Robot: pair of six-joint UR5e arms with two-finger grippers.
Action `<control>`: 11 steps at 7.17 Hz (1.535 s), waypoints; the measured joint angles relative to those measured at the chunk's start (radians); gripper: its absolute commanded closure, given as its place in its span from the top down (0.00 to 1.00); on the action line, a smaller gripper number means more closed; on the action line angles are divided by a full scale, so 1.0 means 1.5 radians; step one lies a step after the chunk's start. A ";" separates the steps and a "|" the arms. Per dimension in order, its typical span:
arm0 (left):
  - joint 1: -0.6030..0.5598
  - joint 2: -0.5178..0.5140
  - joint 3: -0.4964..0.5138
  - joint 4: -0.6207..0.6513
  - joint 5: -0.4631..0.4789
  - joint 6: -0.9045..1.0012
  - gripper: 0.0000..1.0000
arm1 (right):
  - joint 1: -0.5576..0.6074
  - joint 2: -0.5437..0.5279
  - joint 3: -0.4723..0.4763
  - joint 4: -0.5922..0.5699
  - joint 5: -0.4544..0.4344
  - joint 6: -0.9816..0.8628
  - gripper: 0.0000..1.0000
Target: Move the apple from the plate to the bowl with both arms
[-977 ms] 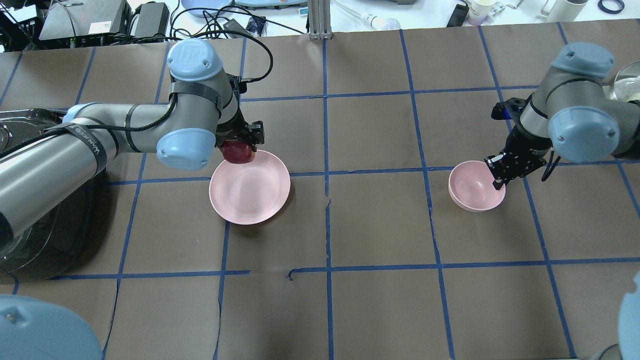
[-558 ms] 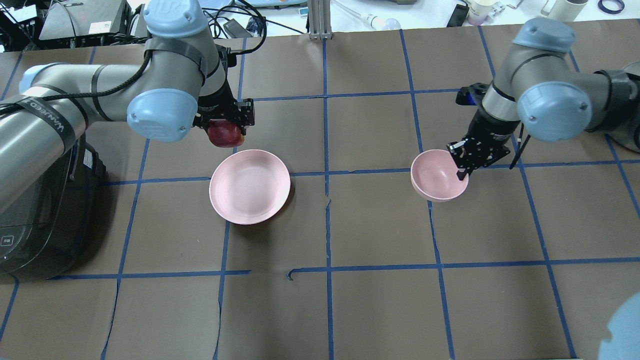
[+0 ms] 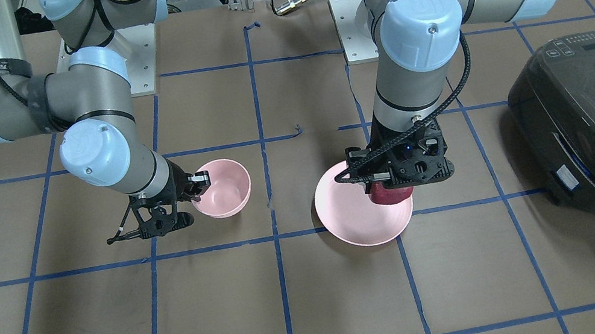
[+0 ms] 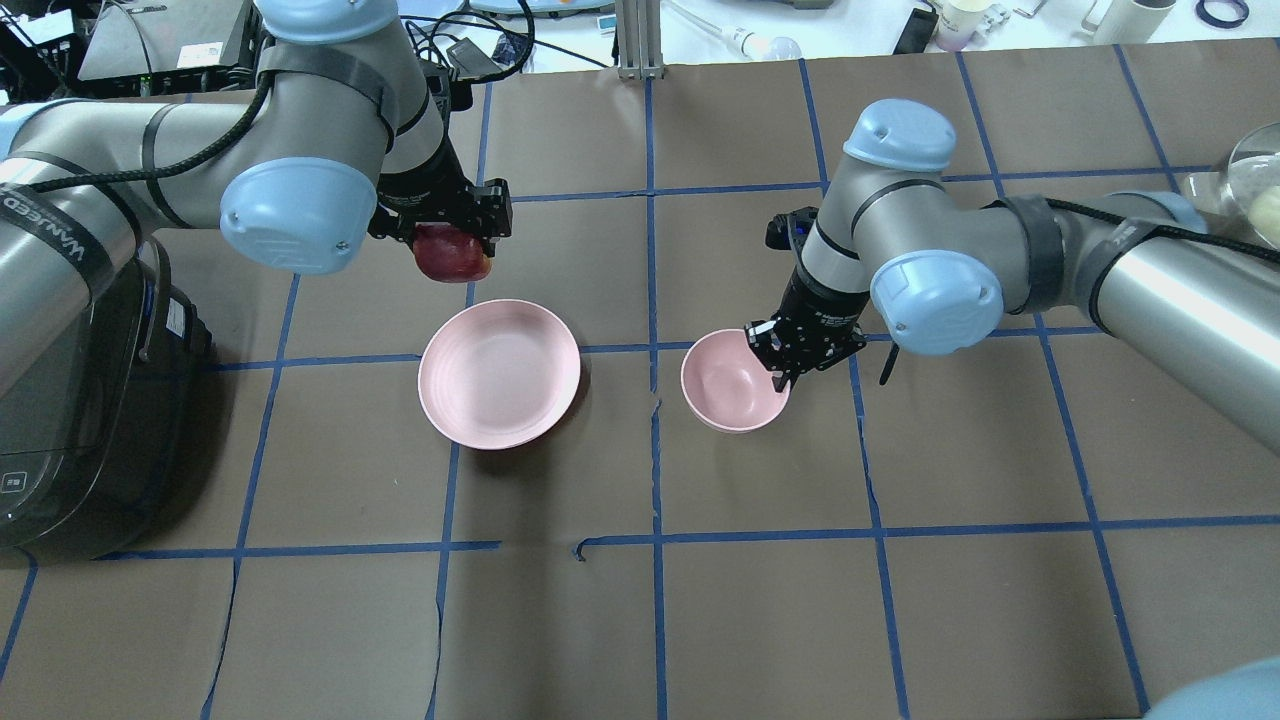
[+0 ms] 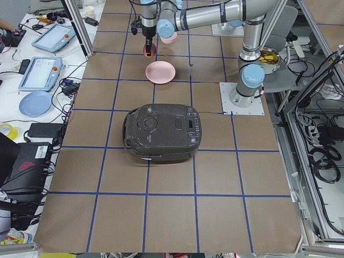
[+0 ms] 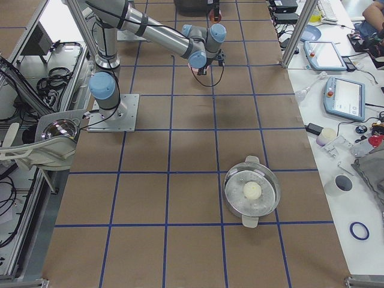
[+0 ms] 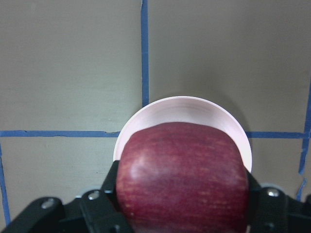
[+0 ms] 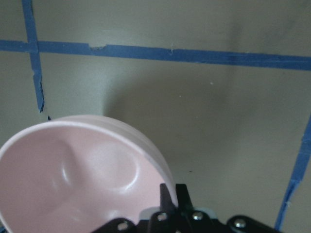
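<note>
My left gripper point(image 4: 452, 238) is shut on the dark red apple point(image 4: 452, 256) and holds it in the air just behind the far rim of the plate point(image 4: 499, 373). The apple fills the left wrist view point(image 7: 182, 177), with the plate's rim point(image 7: 180, 103) below it. The plate is empty. My right gripper point(image 4: 781, 372) is shut on the right rim of the bowl point(image 4: 728, 385), near the table's middle, right of the plate. The bowl point(image 8: 73, 174) is empty and casts a shadow on the paper. In the front view the apple point(image 3: 390, 193) hangs over the plate point(image 3: 365, 222).
A black rice cooker point(image 4: 80, 420) stands at the table's left end, under my left arm. A lidded metal pot point(image 4: 1255, 190) stands at the far right. Blue tape lines grid the brown paper. Cables and devices lie beyond the table's far edge.
My left gripper lifted the apple higher, almost straight up. My right arm carried the bowl leftward, from the right side to near the table's middle.
</note>
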 measured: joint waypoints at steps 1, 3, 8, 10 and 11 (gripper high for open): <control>-0.013 0.004 0.000 0.000 -0.009 0.003 0.03 | 0.006 0.003 0.022 -0.034 0.001 0.008 0.00; -0.037 0.010 -0.001 0.001 -0.027 -0.015 0.01 | 0.015 0.005 0.039 -0.056 0.002 0.025 0.99; -0.075 -0.003 -0.006 0.011 -0.067 -0.104 0.01 | 0.008 -0.032 -0.062 0.045 -0.069 0.030 1.00; -0.112 -0.011 -0.011 0.020 -0.082 -0.174 0.01 | -0.026 -0.061 -0.167 0.174 -0.112 -0.001 1.00; -0.139 -0.018 -0.013 0.034 -0.081 -0.205 0.01 | -0.044 -0.090 -0.193 0.227 -0.135 -0.041 1.00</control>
